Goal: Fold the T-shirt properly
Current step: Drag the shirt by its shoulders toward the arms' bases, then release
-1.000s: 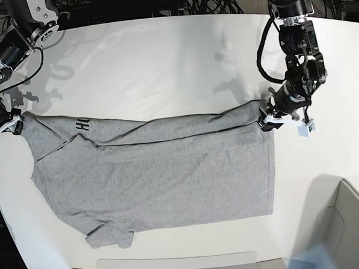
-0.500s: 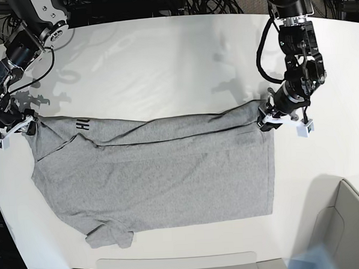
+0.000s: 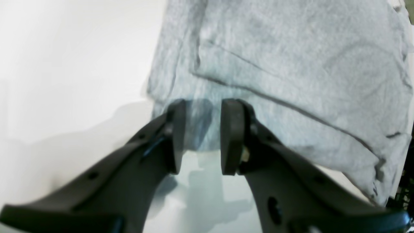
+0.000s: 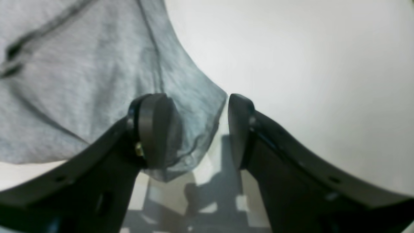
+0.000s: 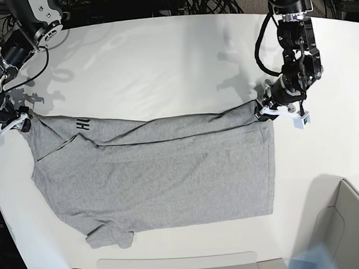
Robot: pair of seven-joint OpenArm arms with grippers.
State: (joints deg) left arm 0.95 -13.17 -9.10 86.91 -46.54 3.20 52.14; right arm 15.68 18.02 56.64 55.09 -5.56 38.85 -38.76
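one long edge of the t-shirt [image 5: 163, 171] is folded over; sleeves and crosswise folds remain. our left claw [image 3: 200, 136] and right claw [image 4: 197, 129] straddle its corners, parted, gripping nothing.

The left gripper [image 3: 200, 136] was held low at the end of a downward-bent arm, its jaws parted with a narrow gap. The right gripper [image 4: 197, 129] was likewise lowered, its jaws spread wider apart.

T-shirt [image 5: 157, 172] flat on table [image 5: 163, 57], pincers at opposite far corners
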